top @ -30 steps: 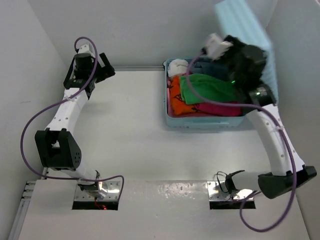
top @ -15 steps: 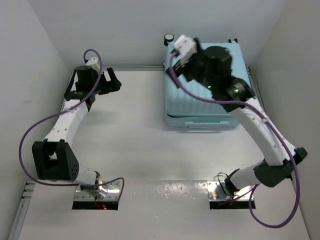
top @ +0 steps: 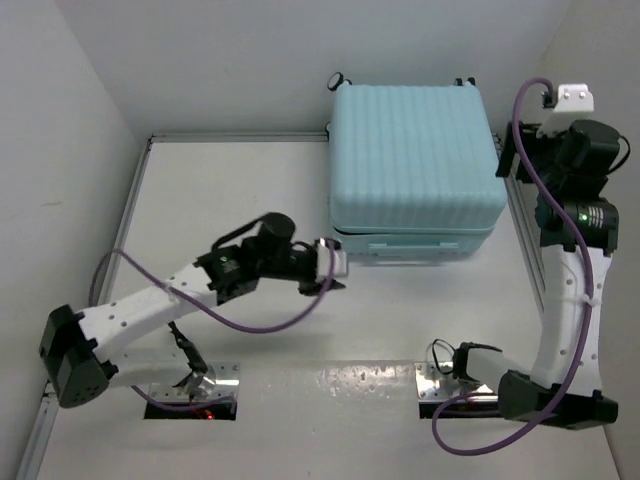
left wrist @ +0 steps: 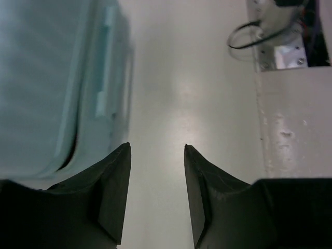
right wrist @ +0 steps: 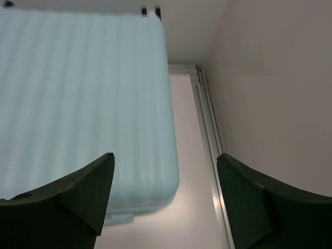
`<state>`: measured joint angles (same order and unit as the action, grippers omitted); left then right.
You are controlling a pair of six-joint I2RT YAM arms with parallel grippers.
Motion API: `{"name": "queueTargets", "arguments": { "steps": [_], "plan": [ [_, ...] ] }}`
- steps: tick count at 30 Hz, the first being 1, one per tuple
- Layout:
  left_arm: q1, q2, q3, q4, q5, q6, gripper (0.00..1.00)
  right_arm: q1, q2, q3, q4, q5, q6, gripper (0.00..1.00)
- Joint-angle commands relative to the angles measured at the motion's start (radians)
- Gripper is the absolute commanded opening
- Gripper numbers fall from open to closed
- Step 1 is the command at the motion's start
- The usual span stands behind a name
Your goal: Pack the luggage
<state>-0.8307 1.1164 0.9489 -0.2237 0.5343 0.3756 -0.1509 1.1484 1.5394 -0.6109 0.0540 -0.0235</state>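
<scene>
large pale blue ribbed hard-shell suitcase (top: 415, 165): flat on white desk (top: 230, 200), lid down. probably heavy, rigid, slick; hold advised at moulded front handle (left wrist: 106, 98). left jaws open, empty, near its front-left corner. right jaws open, empty, above its right edge.

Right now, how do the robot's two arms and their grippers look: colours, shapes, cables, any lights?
The left arm and the right arm both have white links with black joint housings. A purple cable loops along each one. A small green light glows on the right arm. The left gripper and the right gripper have matte black, wedge-shaped fingers that taper to points.
</scene>
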Motion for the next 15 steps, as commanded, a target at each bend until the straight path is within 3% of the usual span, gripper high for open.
{"name": "queueTargets", "arguments": {
  "steps": [1, 6, 12, 15],
  "plan": [
    [-0.145, 0.094, -0.018, 0.071, -0.129, 0.08, 0.48, -0.068, -0.097, -0.068, -0.117, -0.086, 0.066, 0.77],
    [-0.252, 0.284, -0.003, 0.23, -0.171, 0.081, 0.49, -0.193, -0.141, -0.142, -0.194, -0.16, 0.05, 0.72],
    [-0.232, 0.537, 0.227, 0.201, -0.12, 0.103, 0.5, -0.23, -0.164, -0.209, -0.191, -0.213, -0.009, 0.67],
    [-0.232, 0.637, 0.306, 0.273, -0.166, 0.103, 0.5, -0.233, -0.16, -0.235, -0.21, -0.215, -0.056, 0.66]
  ]
}}
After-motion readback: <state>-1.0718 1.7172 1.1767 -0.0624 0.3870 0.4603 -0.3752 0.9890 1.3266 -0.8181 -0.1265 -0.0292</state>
